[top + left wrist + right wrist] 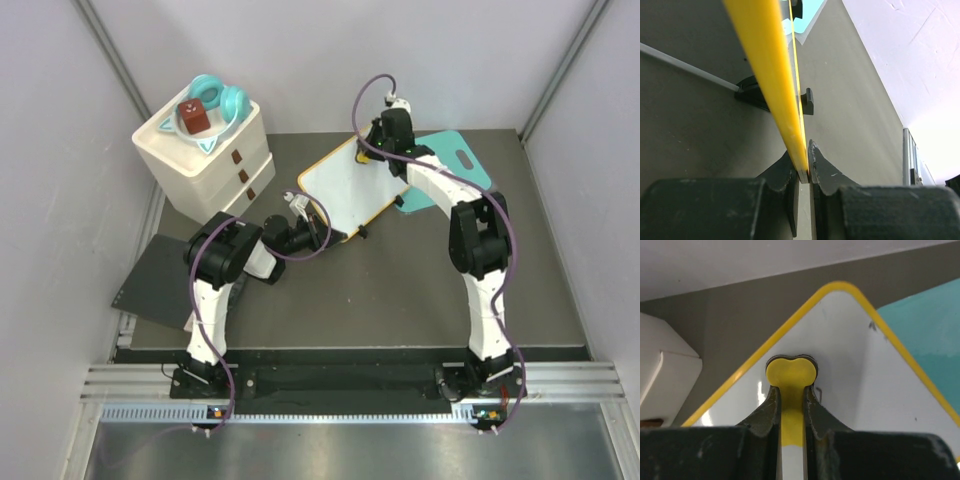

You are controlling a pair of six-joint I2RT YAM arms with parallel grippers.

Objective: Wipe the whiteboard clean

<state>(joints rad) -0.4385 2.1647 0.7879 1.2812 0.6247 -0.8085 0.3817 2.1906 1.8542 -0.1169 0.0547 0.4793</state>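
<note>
Left gripper (802,169): clamped on the whiteboard's (350,190) yellow frame edge.
Right gripper (790,390): closed on yellow eraser (790,372), against board surface near corner.
Whiteboard: partly over teal cutting board (458,160).

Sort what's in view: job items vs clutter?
Job:
- whiteboard
- yellow eraser
- left end effector, clamped on the board's frame
- right end effector, holding the eraser

Clutter:
- teal cutting board
- white drawer unit
- teal headphones with brown block
- black mat
</note>
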